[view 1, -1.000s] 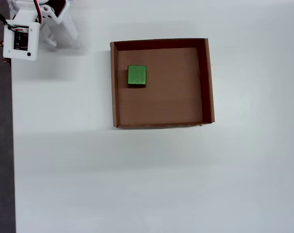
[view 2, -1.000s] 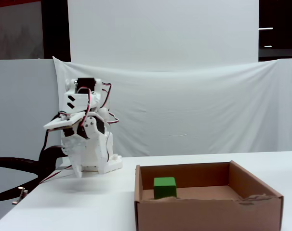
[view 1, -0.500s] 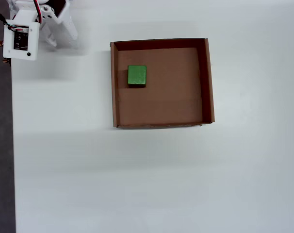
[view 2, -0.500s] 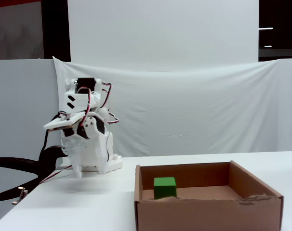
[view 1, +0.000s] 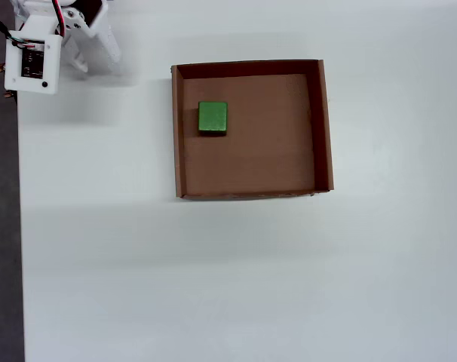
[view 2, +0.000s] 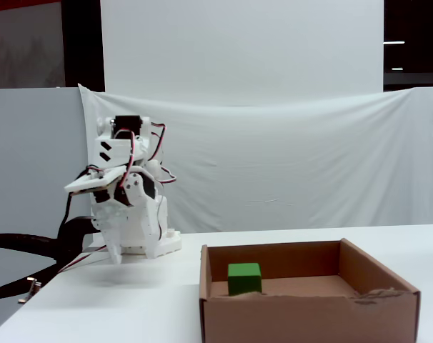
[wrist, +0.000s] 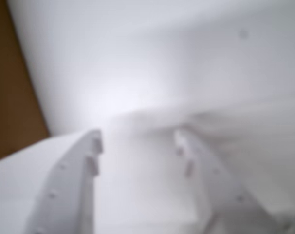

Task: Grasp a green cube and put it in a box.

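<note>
Green cube [view 1: 213, 118] rests flat on the bottom of the box [view 1: 323, 128], close to the wall that faces the arm and well apart from the fingers [wrist: 91, 161], so you can judge the placing step as done. You will find the gripper [wrist: 138, 146] parked over bare table [view 1: 213, 286] with the arm [view 2: 123, 207] folded at its base; the wrist view shows the two fingers standing apart with a clear gap and nothing between them. Nothing more appears to be left beyond leaving the arm at rest.
</note>
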